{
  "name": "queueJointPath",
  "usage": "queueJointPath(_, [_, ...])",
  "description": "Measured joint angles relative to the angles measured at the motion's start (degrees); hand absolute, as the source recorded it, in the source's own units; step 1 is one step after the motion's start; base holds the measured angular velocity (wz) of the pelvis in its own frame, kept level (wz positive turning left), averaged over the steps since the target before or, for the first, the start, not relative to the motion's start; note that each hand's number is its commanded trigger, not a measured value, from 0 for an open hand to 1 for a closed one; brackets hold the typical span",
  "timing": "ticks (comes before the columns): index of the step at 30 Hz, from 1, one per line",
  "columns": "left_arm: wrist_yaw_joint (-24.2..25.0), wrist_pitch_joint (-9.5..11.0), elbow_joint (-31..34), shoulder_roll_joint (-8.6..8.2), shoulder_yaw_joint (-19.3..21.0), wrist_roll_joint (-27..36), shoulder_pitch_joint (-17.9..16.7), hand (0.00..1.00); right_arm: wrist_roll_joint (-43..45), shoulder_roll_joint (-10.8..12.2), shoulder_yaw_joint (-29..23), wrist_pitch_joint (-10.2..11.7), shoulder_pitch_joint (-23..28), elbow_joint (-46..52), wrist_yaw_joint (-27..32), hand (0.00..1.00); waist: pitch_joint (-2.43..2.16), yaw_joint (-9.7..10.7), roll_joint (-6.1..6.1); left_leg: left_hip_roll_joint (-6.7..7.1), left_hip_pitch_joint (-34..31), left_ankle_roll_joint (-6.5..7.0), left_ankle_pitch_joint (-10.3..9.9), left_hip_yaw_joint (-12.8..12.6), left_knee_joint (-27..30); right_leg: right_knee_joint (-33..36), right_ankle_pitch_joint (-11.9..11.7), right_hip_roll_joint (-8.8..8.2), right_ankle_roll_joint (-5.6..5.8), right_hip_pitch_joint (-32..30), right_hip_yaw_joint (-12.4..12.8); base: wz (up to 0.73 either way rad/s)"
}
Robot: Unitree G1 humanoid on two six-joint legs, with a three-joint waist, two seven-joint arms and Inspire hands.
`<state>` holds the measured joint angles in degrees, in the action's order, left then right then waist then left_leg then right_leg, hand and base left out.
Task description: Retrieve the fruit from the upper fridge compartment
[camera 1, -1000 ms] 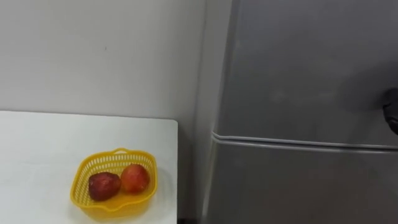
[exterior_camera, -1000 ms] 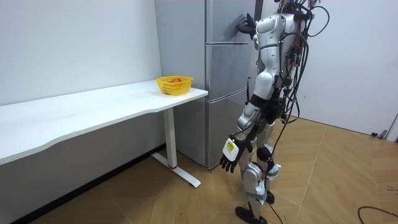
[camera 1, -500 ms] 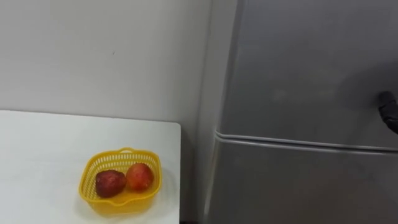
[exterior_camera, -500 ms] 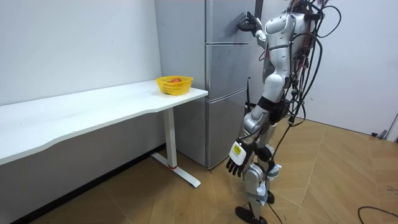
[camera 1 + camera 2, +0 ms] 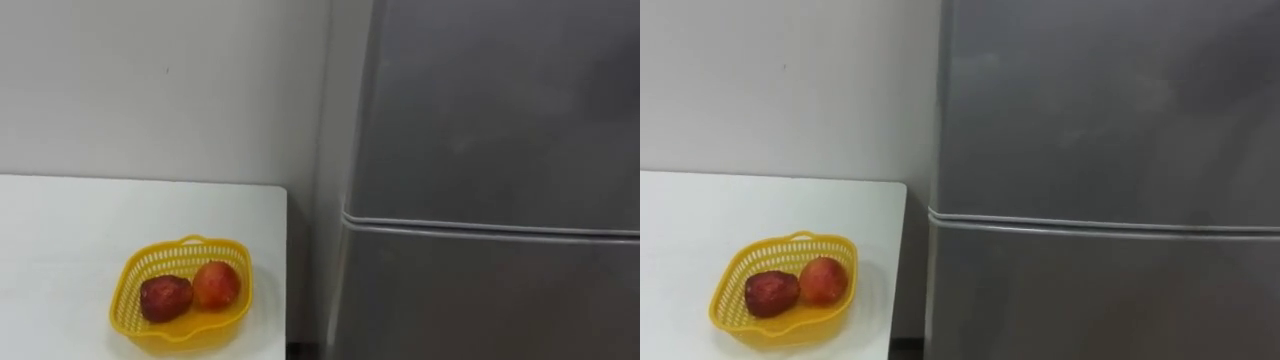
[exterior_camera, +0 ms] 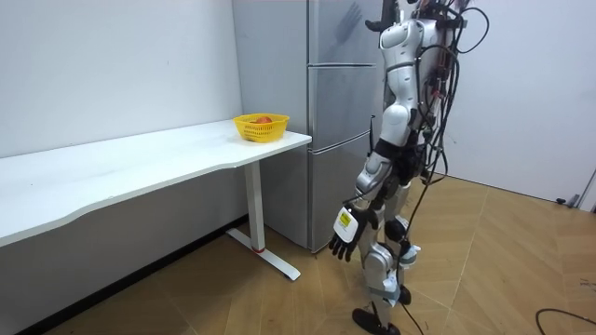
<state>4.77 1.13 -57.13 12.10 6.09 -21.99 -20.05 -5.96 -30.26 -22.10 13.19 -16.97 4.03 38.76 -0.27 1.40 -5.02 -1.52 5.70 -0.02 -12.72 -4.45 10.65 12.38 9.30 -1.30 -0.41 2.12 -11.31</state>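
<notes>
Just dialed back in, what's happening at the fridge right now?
The robot stands at the grey fridge, both doors shut. Its right hand is raised by the upper door; it is open and grips nothing. Its left hand hangs open at its side. Nothing is retrieved yet. A yellow basket with two fruits sits on the white table.
</notes>
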Motion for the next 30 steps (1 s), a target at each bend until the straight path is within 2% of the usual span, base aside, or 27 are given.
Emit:
queueJointPath(5, [-0.8, 0.9, -0.2, 0.18, 0.0, 0.0, -0.1, 0.00, 1.8, 0.0, -2.3, 0.6, 0.3, 0.4, 4.0, 0.00, 0.09, 1.6, 0.54, -0.01, 0.8, 0.00, 0.0, -0.1, -0.6, -0.8, 0.0, 0.08, 0.02, 0.9, -0.1, 0.02])
queueJointPath(9, [-0.8, 0.7, 0.0, 0.14, 0.6, -0.1, -0.1, 0.00, 0.7, 0.0, -7.2, 0.7, 5.0, 1.4, 6.6, 0.00, 0.06, 2.0, 0.60, -0.06, 0.9, 0.00, 0.0, -0.1, -1.3, -0.9, 0.1, 0.21, 0.14, 0.8, 0.0, 0.02])
queueJointPath(12, [-0.8, 0.5, 0.3, 0.17, 0.7, -0.1, -0.6, 0.00, -3.8, 0.0, -9.9, 0.8, 7.6, 1.4, 7.7, 0.00, -0.03, 3.0, 0.89, -0.06, 0.8, 0.00, 0.0, -0.1, -1.4, -1.2, 0.1, 0.26, 0.17, 0.8, 0.0, 0.00])
queueJointPath(13, [-0.9, 0.5, 0.3, 0.14, 0.7, -0.1, -0.9, 0.00, -6.6, 0.0, -11.0, 1.2, 9.5, 1.4, 8.2, 0.00, -0.24, 3.1, 1.07, -0.07, 0.9, 0.00, 0.0, -0.1, -1.5, -1.5, 0.1, 0.34, 0.17, 0.9, 0.0, 0.00])
queueJointPath(18, [-2.9, 0.4, 0.3, 0.11, 1.2, 0.1, -0.8, 0.00, -18.2, 0.8, -13.9, 1.2, 15.0, 0.7, 9.9, 0.00, -0.13, 3.7, 1.57, -0.07, 0.8, 0.01, 0.0, -0.2, -1.5, -1.7, 0.1, 0.38, 0.17, 0.9, 0.2, 0.00])
queueJointPath(20, [-4.1, 0.4, 0.5, 0.08, 1.2, 0.0, -0.5, 0.00, -20.6, 1.9, -14.2, 1.2, 16.6, -0.8, 9.9, 0.00, -0.07, 3.9, 1.94, -0.07, 0.8, 0.01, 0.0, -0.2, -1.5, -1.8, 0.1, 0.39, 0.17, 1.0, 0.2, 0.00])
queueJointPath(22, [-4.6, 0.1, 1.2, 0.02, 1.2, 0.0, -0.3, 0.00, -25.1, 4.2, -14.2, 1.0, 20.2, -2.4, 10.4, 0.00, -0.08, 3.7, 2.26, -0.10, 0.9, 0.01, 0.0, -0.3, -1.5, -1.8, 0.1, 0.43, 0.17, 1.1, 0.4, 0.00])
queueJointPath(25, [-5.3, -0.8, 2.0, -0.02, 1.2, 0.0, -0.4, 0.00, -31.0, 7.3, -14.2, 1.0, 22.6, -6.2, 10.6, 0.00, 0.00, 3.8, 2.58, -0.10, 0.8, 0.01, 0.0, -0.5, -1.5, -1.9, 0.1, 0.40, 0.24, 1.0, 0.3, 0.00])
queueJointPath(28, [-6.5, -1.8, 2.2, -0.09, 1.2, 0.0, 0.3, 0.00, -34.2, 11.2, -14.0, 0.4, 24.1, -11.1, 11.0, 0.00, 0.03, 3.8, 2.73, -0.12, 0.5, 0.00, 0.0, -0.6, -1.5, -1.8, 0.3, 0.38, 0.27, 0.6, 0.4, 0.00])
queueJointPath(30, [-6.5, -2.6, 2.4, -0.20, 1.2, 0.0, 0.4, 0.00, -34.2, 12.7, -14.0, -0.4, 24.3, -15.1, 11.0, 0.00, 0.00, 3.8, 2.92, -0.05, 0.5, 0.00, 0.0, -0.3, -1.8, -1.8, 0.4, 0.33, 0.34, 0.6, 0.4, 0.06])
